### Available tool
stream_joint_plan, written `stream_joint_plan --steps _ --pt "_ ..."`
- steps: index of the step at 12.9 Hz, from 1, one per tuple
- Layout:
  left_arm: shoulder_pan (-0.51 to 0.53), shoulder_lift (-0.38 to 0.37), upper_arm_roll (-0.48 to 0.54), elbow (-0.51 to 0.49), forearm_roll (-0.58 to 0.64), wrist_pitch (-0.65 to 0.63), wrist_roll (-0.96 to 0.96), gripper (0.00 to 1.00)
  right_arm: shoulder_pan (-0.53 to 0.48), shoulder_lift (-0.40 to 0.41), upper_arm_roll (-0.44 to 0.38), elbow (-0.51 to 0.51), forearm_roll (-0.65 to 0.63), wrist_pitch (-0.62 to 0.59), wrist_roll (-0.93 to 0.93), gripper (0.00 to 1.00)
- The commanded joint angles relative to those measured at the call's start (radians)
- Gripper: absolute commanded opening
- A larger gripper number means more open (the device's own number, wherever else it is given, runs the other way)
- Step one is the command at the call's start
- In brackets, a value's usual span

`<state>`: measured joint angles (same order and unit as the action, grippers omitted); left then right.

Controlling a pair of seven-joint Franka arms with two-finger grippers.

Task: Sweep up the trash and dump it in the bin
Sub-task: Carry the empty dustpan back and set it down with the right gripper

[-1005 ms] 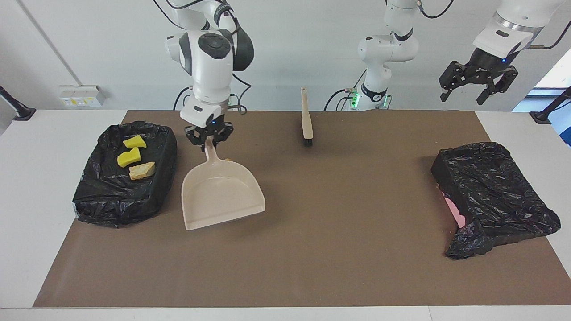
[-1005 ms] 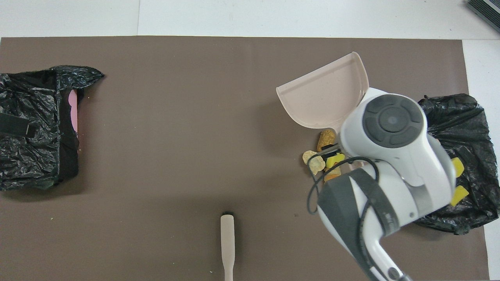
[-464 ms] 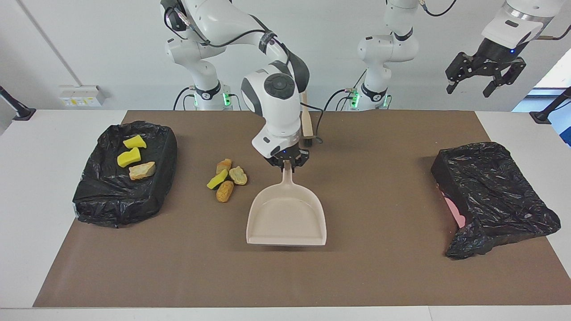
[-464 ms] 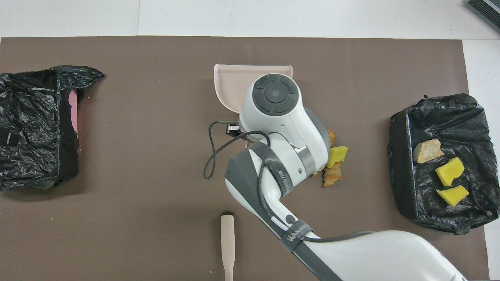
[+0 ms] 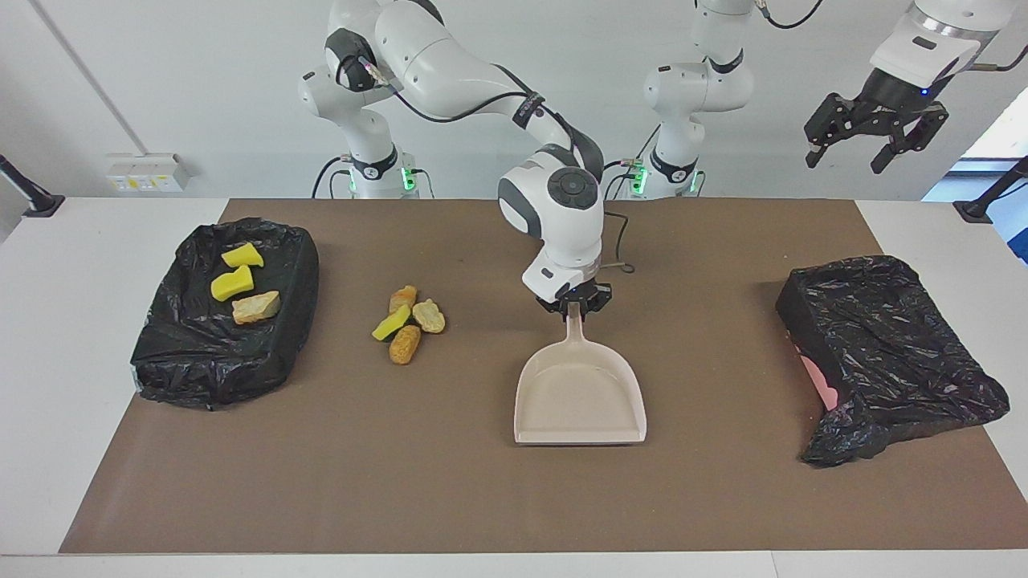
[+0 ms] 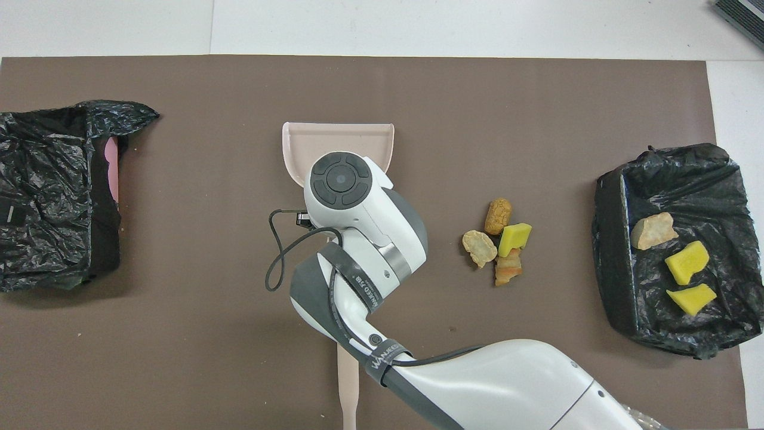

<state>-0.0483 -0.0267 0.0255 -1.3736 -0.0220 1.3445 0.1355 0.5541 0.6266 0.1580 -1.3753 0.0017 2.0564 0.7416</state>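
Several small trash chunks (image 5: 405,321), yellow-green and orange-tan, lie in a heap on the brown mat; they also show in the overhead view (image 6: 498,239). Three more chunks (image 5: 241,281) lie in the black-bag-lined bin (image 5: 217,361) at the right arm's end. My right gripper (image 5: 573,305) is shut on the handle of the beige dustpan (image 5: 580,393), which lies low and flat at mid-table with its mouth away from the robots. In the overhead view the pan (image 6: 337,140) is half covered by the right arm. My left gripper (image 5: 875,136) waits open, high over the left arm's end.
A second black-bagged bin (image 5: 883,345) lies tipped at the left arm's end, with pink showing at its side. The beige brush handle (image 6: 347,388) shows near the robots' edge in the overhead view, partly under the right arm.
My right gripper has carried the dustpan from beside the bin past the heap to mid-table, toward the left arm's end. The heap is now uncovered. The left gripper has barely moved.
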Motion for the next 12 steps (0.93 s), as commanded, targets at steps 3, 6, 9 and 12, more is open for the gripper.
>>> stream_joint_plan --steps 3,6,9,12 --pt "-0.016 -0.024 0.014 -0.030 0.011 -0.001 0.004 1.00 0.006 0.008 -0.005 -0.010 0.017 0.012 0.001 0.66" --pt "-0.016 -0.024 0.014 -0.028 0.011 -0.001 0.004 1.00 0.004 -0.097 -0.005 -0.083 0.026 -0.033 -0.036 1.00" --pt "-0.016 -0.024 0.014 -0.028 0.011 -0.001 0.004 1.00 0.003 -0.285 0.021 -0.253 0.041 -0.091 -0.033 1.00" --pt "-0.016 -0.024 0.014 -0.028 0.011 0.001 0.004 1.00 0.009 -0.506 0.028 -0.456 0.125 -0.150 -0.041 1.00"
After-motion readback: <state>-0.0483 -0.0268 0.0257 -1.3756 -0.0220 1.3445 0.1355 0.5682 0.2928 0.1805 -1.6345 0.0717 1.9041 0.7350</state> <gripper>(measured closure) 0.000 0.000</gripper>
